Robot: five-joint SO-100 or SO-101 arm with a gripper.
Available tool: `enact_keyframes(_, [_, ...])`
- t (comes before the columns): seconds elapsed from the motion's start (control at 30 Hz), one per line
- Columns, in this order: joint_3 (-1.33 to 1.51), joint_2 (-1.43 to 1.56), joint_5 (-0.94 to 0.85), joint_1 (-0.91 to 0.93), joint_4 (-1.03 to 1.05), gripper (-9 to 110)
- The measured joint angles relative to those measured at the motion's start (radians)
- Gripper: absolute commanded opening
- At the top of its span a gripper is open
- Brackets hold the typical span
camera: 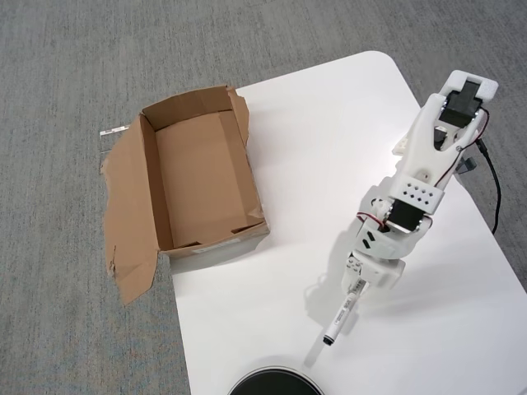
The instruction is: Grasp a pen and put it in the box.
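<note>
Pen (342,315) sticks out from under my gripper (359,284) in the overhead view, a slim white barrel with dark print along it and a small black tip at the far end, pointing down and to the left toward the table's near edge. Its upper end disappears beneath my wrist housing, where my fingers are closed on it. A shadow of the pen falls on the white table (329,148) just to its left.

Just beyond the pen's tip, at the bottom edge of the view, a round black object (274,385) pokes into sight. Well away from my fingers, up and to the left, the box (203,177) sits at the table's left edge, open and empty, brown cardboard with a ragged flap (128,214) hanging out over the grey carpet (66,66). Bare white tabletop lies between my fingers and the box. A black cable (494,185) runs along the right side of my arm.
</note>
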Motion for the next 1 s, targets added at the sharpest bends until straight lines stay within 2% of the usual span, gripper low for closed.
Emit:
enact_keyframes(0.13, [-0.029,0.052,-0.002,0.021,0.002,1])
enact_keyframes(0.53, [-0.339,0.104,-0.003,0.314,0.002,1])
enact_keyframes(1.0, [-0.483,0.104,-0.003,0.604,-0.012,1])
